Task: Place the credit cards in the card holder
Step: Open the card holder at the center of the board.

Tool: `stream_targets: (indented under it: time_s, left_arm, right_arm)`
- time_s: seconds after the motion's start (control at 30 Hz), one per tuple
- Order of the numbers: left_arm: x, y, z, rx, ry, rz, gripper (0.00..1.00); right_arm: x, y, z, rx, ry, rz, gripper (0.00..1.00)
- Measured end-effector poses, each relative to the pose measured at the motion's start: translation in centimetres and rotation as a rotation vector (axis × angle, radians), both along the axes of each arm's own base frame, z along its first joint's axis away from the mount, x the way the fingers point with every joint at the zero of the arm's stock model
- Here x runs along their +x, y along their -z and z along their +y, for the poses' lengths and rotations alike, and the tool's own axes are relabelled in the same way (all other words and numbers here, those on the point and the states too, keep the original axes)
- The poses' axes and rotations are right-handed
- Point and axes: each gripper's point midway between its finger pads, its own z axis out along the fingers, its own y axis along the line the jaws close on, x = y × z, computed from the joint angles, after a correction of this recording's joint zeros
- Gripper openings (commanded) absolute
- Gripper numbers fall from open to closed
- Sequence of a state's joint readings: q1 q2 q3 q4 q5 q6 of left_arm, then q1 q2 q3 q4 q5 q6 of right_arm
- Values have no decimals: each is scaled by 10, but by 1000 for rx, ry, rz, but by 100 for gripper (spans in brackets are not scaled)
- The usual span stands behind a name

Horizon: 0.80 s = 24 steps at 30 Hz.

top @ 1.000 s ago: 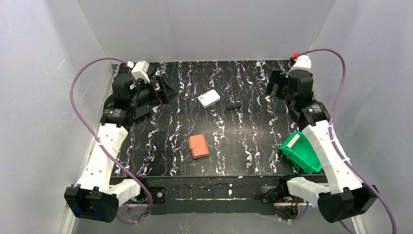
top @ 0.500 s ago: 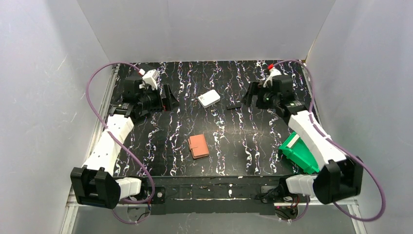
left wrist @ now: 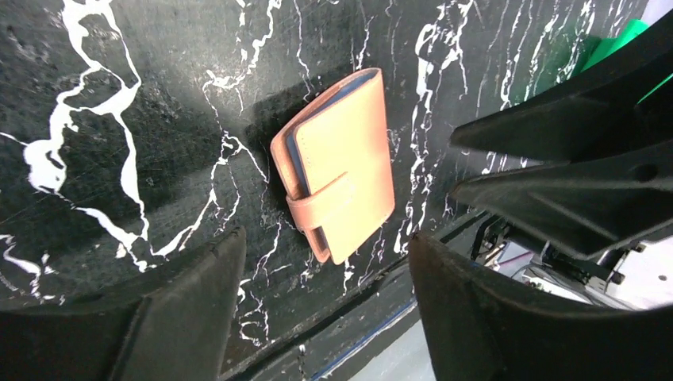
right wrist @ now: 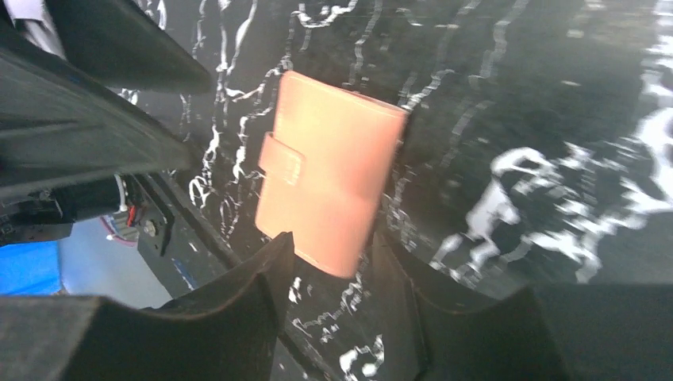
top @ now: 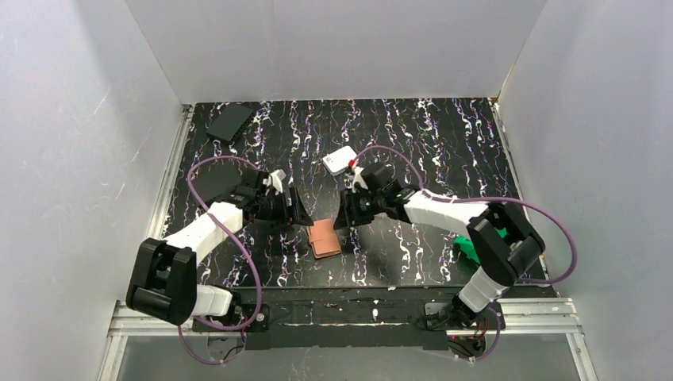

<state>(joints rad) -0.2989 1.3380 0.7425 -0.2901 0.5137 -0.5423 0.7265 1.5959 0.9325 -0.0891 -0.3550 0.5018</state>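
Small orange-brown leather card holder [top: 324, 239] is lying shut on the black marbled table [top: 444, 135], snap tab done up, long axis running roughly away from the arm bases. Both tools sit right at its far end: left tool [top: 299, 212] just off the far-left corner, right tool [top: 344, 216] off the far-right, about equally close, both arms reaching low and angled inward. Left's jaws are spread wide, right's narrower but apart, neither pinching anything.

no readable text, labels or numbers
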Motion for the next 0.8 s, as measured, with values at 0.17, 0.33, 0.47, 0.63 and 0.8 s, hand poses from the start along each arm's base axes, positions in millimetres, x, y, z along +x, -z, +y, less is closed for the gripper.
stream_targets:
  time_s: [0.17,0.33,0.47,0.63,0.8]
  left_arm:
    - [-14,21,-5,-6,-12,36,66]
    - [-11,39,-11,-23,-47,86,57]
    - [-7,45,-10,-14,-77,101,71]
    - [5,26,5,66,-152,31,90]
    - [28,-10,29,109,-249,-76,93]
  right_arm:
    - [-24,15,28,20,-67,21,57]
    - [-42,25,39,-90,-139,-144,88]
    - [-67,23,47,-237,-242,-460,94]
    - [-84,24,46,-374,-309,-760,97]
    - [-70,41,41,-590,-272,-957,96]
